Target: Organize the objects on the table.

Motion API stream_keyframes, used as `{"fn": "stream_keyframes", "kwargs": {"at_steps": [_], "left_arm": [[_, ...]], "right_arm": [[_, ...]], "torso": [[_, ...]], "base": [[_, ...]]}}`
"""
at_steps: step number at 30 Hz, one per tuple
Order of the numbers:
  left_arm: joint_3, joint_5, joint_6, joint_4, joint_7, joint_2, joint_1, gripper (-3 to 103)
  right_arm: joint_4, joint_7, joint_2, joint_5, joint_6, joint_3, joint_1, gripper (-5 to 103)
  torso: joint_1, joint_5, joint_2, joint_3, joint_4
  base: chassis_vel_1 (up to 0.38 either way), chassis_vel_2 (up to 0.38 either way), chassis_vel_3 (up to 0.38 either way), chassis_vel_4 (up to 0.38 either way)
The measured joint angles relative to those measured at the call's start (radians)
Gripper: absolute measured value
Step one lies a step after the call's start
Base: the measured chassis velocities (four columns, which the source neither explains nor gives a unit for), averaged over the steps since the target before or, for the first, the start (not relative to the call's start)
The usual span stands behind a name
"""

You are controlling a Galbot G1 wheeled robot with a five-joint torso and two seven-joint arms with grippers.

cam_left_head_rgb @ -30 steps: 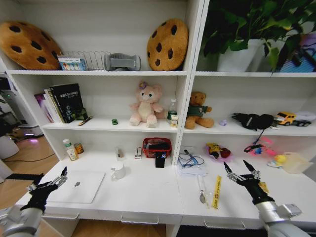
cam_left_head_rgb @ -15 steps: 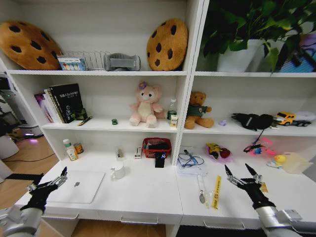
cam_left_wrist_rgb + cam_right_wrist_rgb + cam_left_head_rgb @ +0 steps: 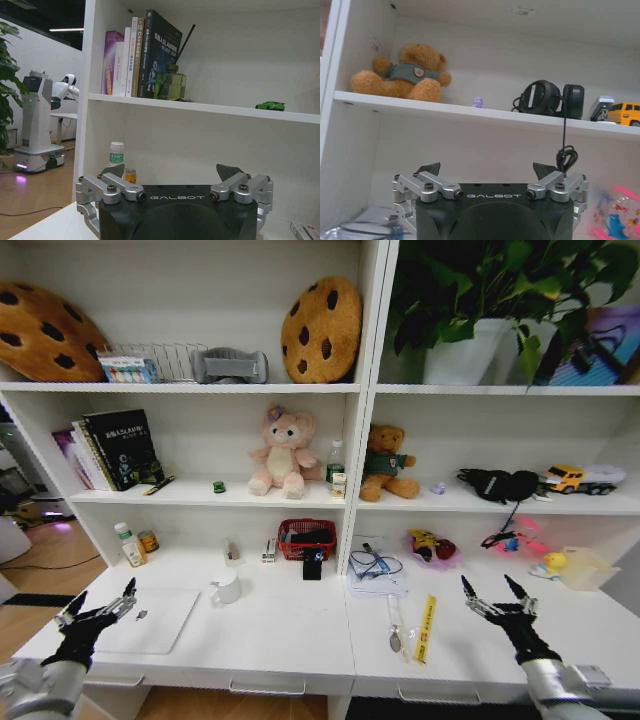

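Note:
On the long white table [image 3: 290, 640] a silver laptop [image 3: 152, 620] lies at the left, with a white mug [image 3: 227, 587] beside it. A small black object [image 3: 313, 568] stands in front of a red basket. A yellow strip [image 3: 425, 628] and a keychain [image 3: 392, 624] lie right of the middle. On the shelf above sits a tiny green toy car [image 3: 219, 486] [image 3: 270, 105]. My left gripper [image 3: 100, 598] [image 3: 170, 172] hovers open over the laptop's near left corner. My right gripper [image 3: 488, 585] [image 3: 485, 170] hangs open over bare table right of the yellow strip.
A red basket [image 3: 305, 537], a bottle [image 3: 125, 543] [image 3: 116, 154] and a tangle of cables on papers [image 3: 377, 570] stand at the table's back. The shelves hold books [image 3: 115, 448], plush bears [image 3: 281, 452], headphones [image 3: 497, 483] [image 3: 547, 99] and toys.
The whole head picture has shifted a little to the left, so the camera has moved. The left gripper holds about the same pose, the right has moved a little lower and sideways, both still open.

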Motion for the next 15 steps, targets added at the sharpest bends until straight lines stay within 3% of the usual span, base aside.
{"fn": "stream_keyframes", "kwargs": {"at_steps": [6, 13, 15], "left_arm": [[0.000, 0.000, 0.000, 0.000, 0.000, 0.000, 0.000, 100], [0.000, 0.000, 0.000, 0.000, 0.000, 0.000, 0.000, 100], [0.000, 0.000, 0.000, 0.000, 0.000, 0.000, 0.000, 100]], "right_arm": [[-0.121, 0.084, -0.008, -0.019, -0.031, -0.030, 0.060, 100], [-0.297, 0.222, -0.014, 0.022, -0.178, -0.081, 0.209, 100], [-0.312, 0.234, -0.015, 0.031, -0.191, -0.087, 0.226, 100]], "torso": [[0.000, -0.0003, 0.000, 0.000, 0.0000], [0.000, 0.0000, 0.000, 0.000, 0.0000], [0.000, 0.0000, 0.000, 0.000, 0.0000]], "base": [[0.000, 0.000, 0.000, 0.000], [0.000, 0.000, 0.000, 0.000], [0.000, 0.000, 0.000, 0.000]]}}
